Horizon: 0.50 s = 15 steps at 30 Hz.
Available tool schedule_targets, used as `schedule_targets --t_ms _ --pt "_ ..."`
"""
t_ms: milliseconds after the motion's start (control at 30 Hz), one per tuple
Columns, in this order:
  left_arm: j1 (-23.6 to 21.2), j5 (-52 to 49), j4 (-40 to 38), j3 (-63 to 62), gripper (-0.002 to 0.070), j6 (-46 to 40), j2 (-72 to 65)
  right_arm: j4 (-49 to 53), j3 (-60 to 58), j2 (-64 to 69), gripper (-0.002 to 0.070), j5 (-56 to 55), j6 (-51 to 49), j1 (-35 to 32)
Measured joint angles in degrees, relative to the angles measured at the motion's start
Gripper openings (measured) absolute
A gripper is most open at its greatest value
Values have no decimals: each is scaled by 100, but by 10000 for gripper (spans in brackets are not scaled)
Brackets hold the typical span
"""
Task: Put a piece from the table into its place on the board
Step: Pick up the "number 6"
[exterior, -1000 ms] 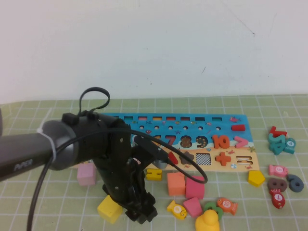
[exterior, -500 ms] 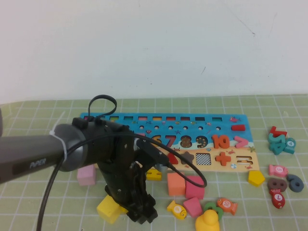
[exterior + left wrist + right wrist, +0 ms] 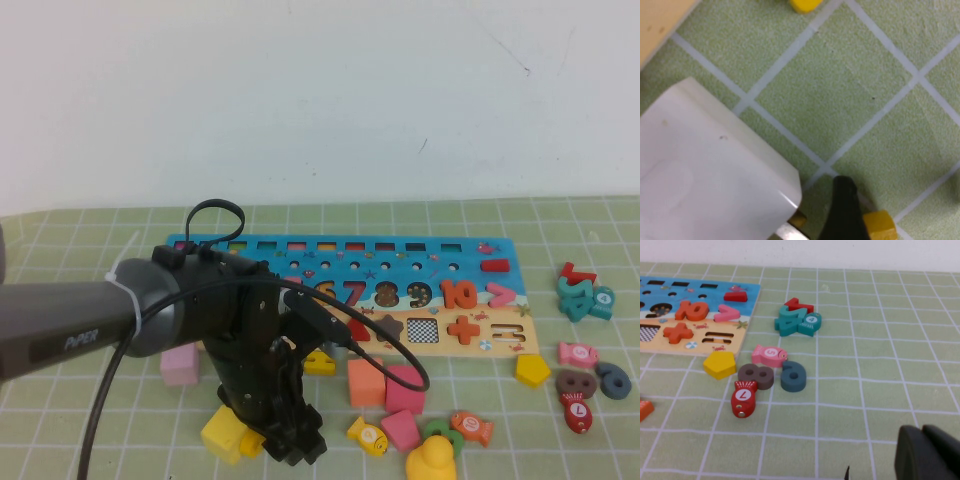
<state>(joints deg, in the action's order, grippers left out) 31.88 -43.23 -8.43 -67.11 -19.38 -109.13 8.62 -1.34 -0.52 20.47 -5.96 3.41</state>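
Note:
The board [image 3: 430, 262] lies at the back of the mat, with numerals 7, 8, 9 and 10 in its blue band; it also shows in the right wrist view [image 3: 670, 342]. My left gripper [image 3: 292, 448] is low over the mat in front of the board, just right of the larger yellow cube [image 3: 222, 436]. In the left wrist view one black finger [image 3: 842, 205] stands right beside a small yellow piece [image 3: 879, 226]; its shape is mostly hidden. The other finger is out of view. My right gripper [image 3: 926, 452] is shut and empty, over bare mat right of the board.
The yellow equals-sign piece [image 3: 320, 363], a pink block [image 3: 180, 363], an orange block [image 3: 366, 382], a pink block [image 3: 405, 388] and a yellow duck [image 3: 432, 463] lie around the left gripper. Fish and numeral pieces [image 3: 770, 375] lie right of the board. A white shape [image 3: 705, 175] blocks part of the left wrist view.
The left arm has swung slightly right and sunk lower toward the mat beside the yellow cube, now partly covering it. The small yellow piece beside the cube has shifted too; nothing else has moved.

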Motion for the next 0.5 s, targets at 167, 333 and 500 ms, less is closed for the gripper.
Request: schedule_targets --t_ms 167,333,500 --pt "0 -158 10 0 450 0 0 0 0 0 -1 0 0 0" --pt "0 -378 -103 0 451 0 0 0 0 0 -1 0 0 0" --pt "0 -435 -359 0 435 -5 0 0 0 0 -1 0 0 0"
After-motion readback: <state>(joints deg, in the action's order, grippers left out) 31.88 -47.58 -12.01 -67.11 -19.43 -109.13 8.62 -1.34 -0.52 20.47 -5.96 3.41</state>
